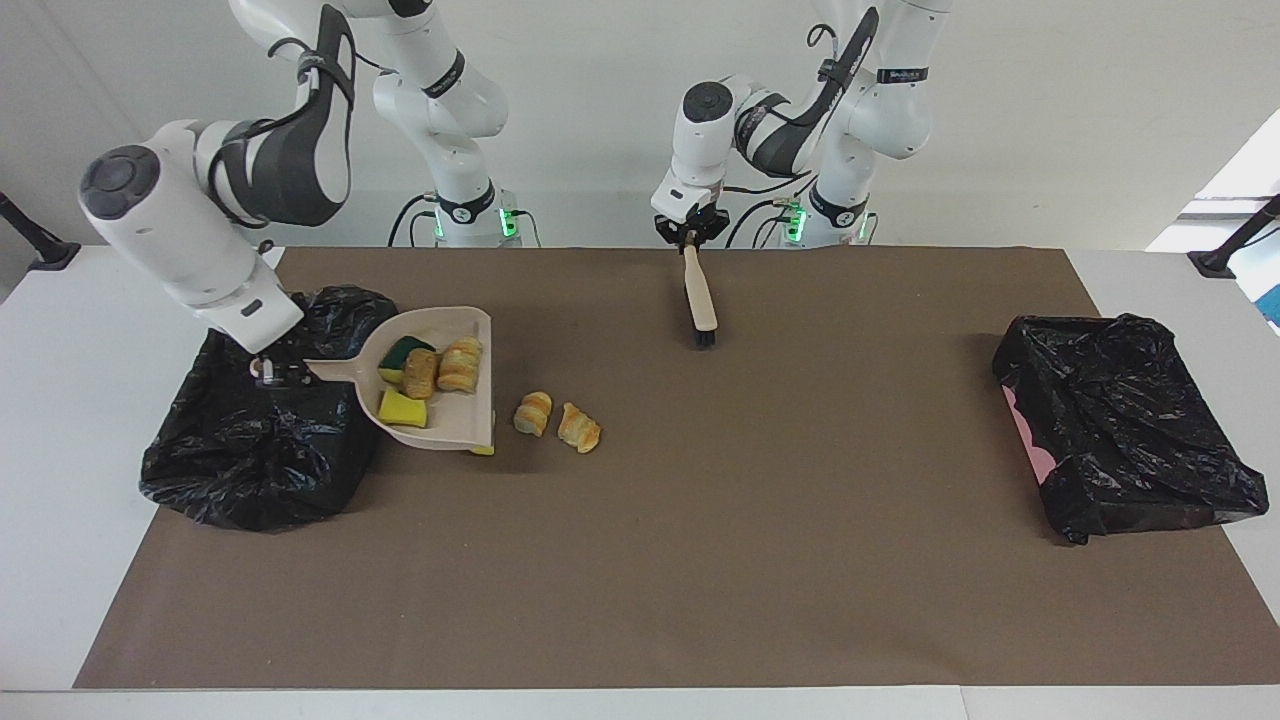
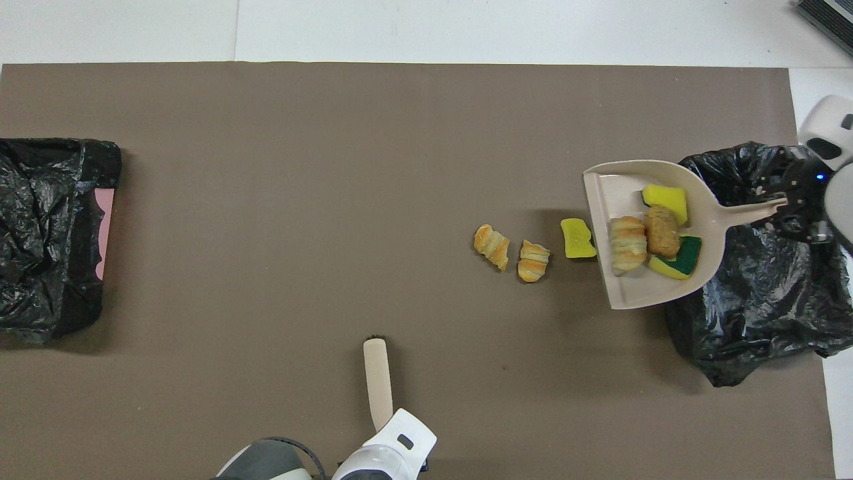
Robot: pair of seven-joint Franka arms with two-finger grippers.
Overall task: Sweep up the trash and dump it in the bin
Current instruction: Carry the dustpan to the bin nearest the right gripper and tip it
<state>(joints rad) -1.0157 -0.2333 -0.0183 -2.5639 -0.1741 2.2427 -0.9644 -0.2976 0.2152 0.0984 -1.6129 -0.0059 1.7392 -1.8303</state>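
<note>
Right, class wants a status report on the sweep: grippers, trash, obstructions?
Right gripper holds beige dustpan handle over black-lined bin. Left gripper holds beige brush. Two croissant pieces and one sponge chunk unswept. Nothing blocking.

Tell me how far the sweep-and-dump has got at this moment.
Partly swept: four scraps sit in the dustpan, held by the right gripper over the bin. The left gripper holds the brush away from the trash. Two bread pieces and a yellow sponge remain on the table; dumping isn't done.
</note>
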